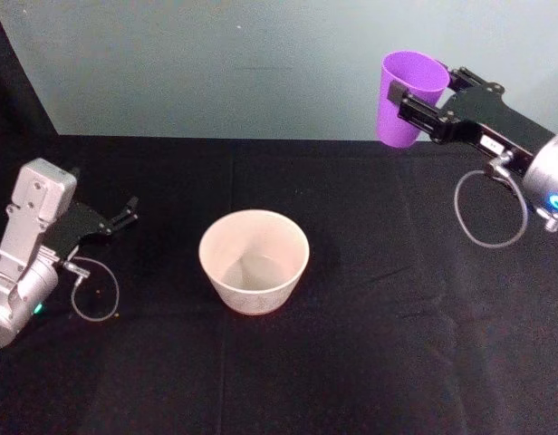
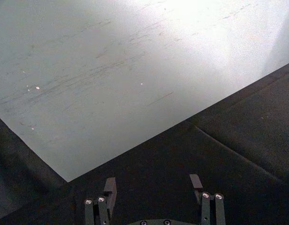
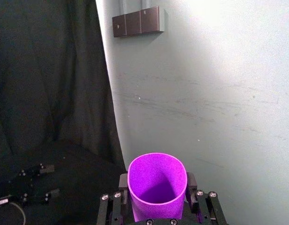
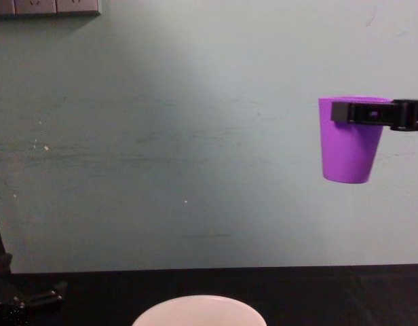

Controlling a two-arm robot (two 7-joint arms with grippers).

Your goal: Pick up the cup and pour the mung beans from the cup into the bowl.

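Purple cup (image 1: 399, 127), pale bowl (image 1: 254, 261), black tablecloth (image 1: 379, 362).
My right gripper (image 1: 420, 91) is black with a silver-grey wrist (image 1: 553, 168); the cup is plain, unpatterned purple, the bowl pinkish-white, the wall (image 1: 216, 63) pale blue-green with faint dark scuffs.

Matt plastic cup (image 4: 348, 153), smooth bowl (image 1: 252, 283), matt black tablecloth (image 1: 397, 317).
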